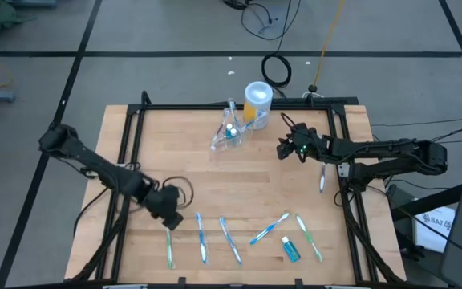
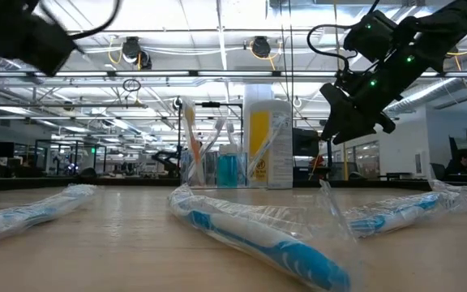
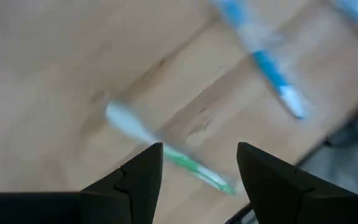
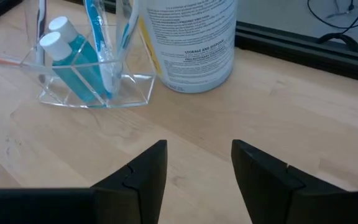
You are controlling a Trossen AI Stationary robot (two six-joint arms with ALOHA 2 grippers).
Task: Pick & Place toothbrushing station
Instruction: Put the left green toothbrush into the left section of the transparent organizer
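Observation:
The toothbrushing station (image 1: 226,135) is a clear plastic holder standing on its base at the table's far middle. It holds toothbrushes and small blue bottles, and it also shows in the right wrist view (image 4: 95,68) and the low view (image 2: 213,166). My right gripper (image 1: 282,148) is open and empty, raised above the table to the station's right and facing it (image 4: 197,146). My left gripper (image 1: 169,217) is open and empty near the table's near left. It hovers over a wrapped green toothbrush (image 3: 166,149) that lies flat on the wood.
A yellow container with a white lid (image 1: 257,103) stands just behind and to the right of the station. Several wrapped toothbrushes (image 1: 231,239) and a small blue bottle (image 1: 290,249) lie along the near edge. One more toothbrush (image 1: 322,178) lies at the right. A black frame (image 1: 215,107) borders the table.

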